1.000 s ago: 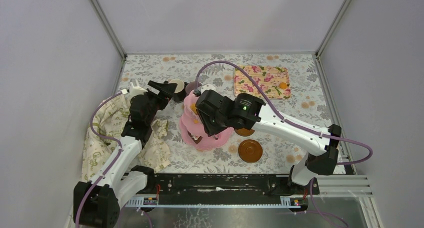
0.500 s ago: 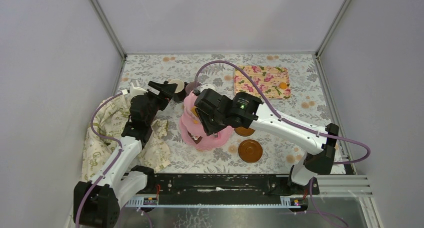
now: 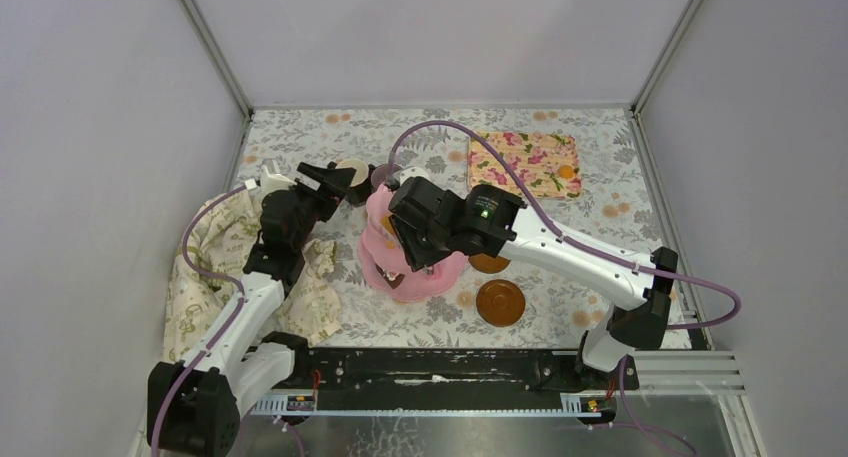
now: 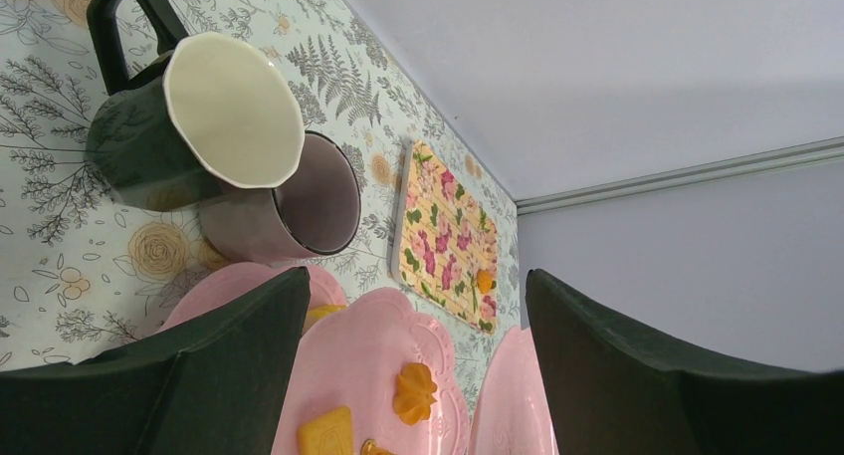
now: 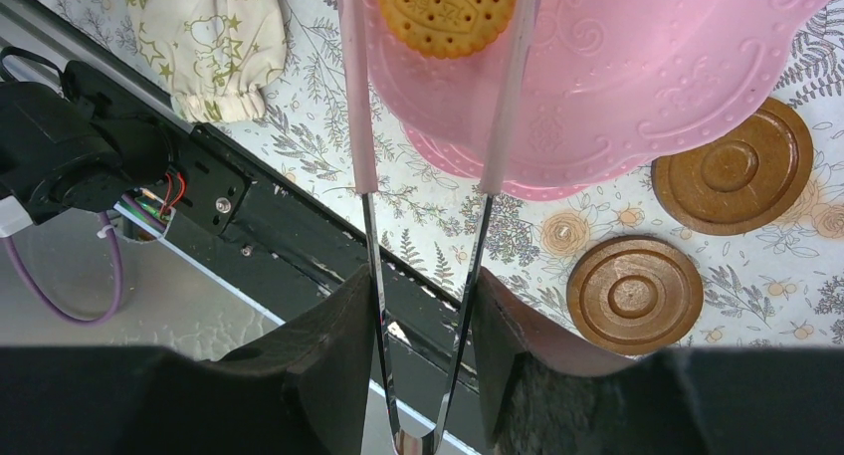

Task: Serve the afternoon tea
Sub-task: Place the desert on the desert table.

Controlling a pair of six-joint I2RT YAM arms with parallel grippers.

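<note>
Overhead, the right gripper (image 5: 423, 321) is visible; its own camera shows it squeezing tongs (image 5: 360, 126) onto a biscuit (image 5: 448, 12). Left gripper (image 4: 410, 311) gapes.

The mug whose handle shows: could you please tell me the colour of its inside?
Cream-white inside the dark mug; the left wrist view shows it best.

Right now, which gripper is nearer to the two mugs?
Left. The left gripper sits just beside the mugs, jaws open toward them; the right gripper is over the cake stand, farther off, holding tongs.
</note>
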